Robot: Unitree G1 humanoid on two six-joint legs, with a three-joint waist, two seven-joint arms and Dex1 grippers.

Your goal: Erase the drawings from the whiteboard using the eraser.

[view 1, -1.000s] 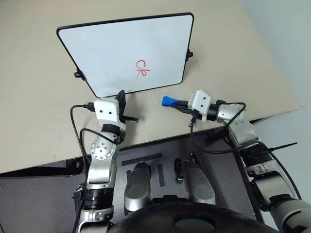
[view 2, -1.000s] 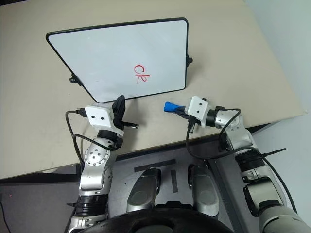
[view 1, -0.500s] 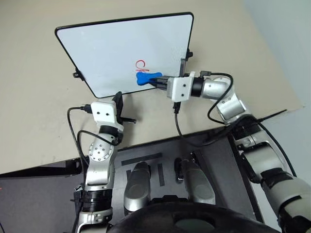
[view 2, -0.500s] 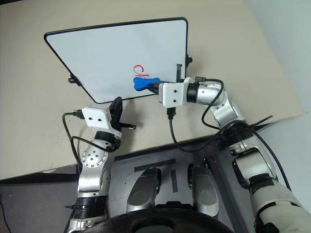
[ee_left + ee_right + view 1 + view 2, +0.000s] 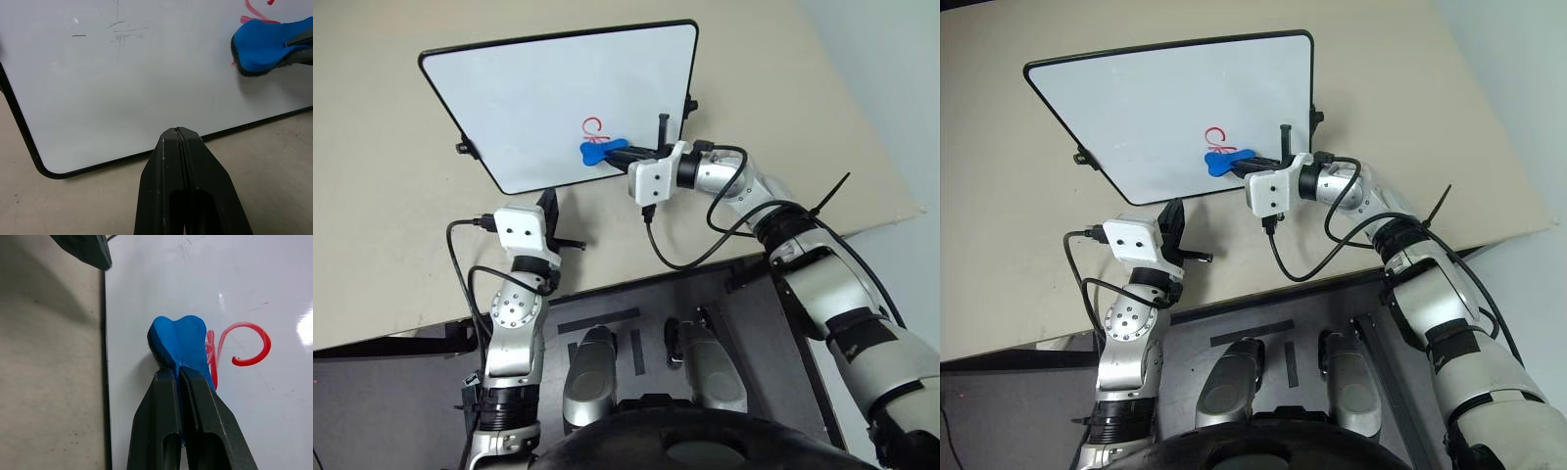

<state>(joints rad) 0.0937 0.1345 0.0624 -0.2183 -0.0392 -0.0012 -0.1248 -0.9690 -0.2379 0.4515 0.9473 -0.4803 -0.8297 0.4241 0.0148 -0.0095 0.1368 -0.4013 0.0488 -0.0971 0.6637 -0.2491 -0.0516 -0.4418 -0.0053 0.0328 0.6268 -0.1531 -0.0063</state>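
The whiteboard (image 5: 538, 98) lies on the tan table, tilted, with the red drawings (image 5: 591, 125) near its lower right. My right gripper (image 5: 625, 154) reaches in from the right and is shut on the blue eraser (image 5: 600, 152). The eraser's (image 5: 178, 340) free end rests on the board, right beside the red scribble (image 5: 249, 345) and overlapping its lower strokes. My left gripper (image 5: 177, 132) is shut and holds nothing. It sits just off the board's near edge (image 5: 122, 159), pointing at the board.
Tan tabletop (image 5: 391, 225) surrounds the board, with its near edge just behind my arms. Small black knobs (image 5: 463, 149) stick out at the board's sides. Faint grey marks (image 5: 122, 34) remain on the board's left part.
My right arm swung left and up from the table beside the board onto the board, wrist rolled, bringing the eraser to the red scribble. The left arm stayed put.
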